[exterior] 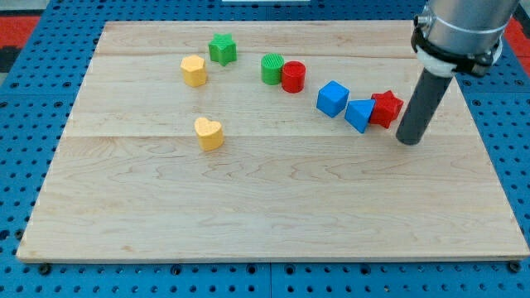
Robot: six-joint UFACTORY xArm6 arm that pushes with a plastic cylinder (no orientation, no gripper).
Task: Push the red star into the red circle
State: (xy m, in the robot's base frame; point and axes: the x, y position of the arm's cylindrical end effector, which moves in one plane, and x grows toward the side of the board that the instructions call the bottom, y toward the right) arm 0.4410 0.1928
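Camera view takes in a pale wooden board (273,207) lying on a blue pegboard surface (25,165), with 8 small blocks on the board's upper half. My tip (408,141) is down on the board at the view's right, just beside the red star (386,108) — at the star's lower right, so close that I cannot tell whether they touch. No jaws or fingers belong to this arm; it ends in a plain dark rod, which holds nothing. At its left the red star presses against a blue block (360,114) of angular shape, and a blue cube (333,98) sits just left of that one, apparently touching it, the 3 forming a short line that rises toward the view's left. Further left along the same line stands the red circle (293,77) — a short cylinder, touching a green cylinder (272,69) on its left and near the blue cube without touching it. A green star (222,49) lies near the view's top, a yellow block (194,70) just below and left of it, and a yellow heart (209,132) sits well apart, lower on the board.
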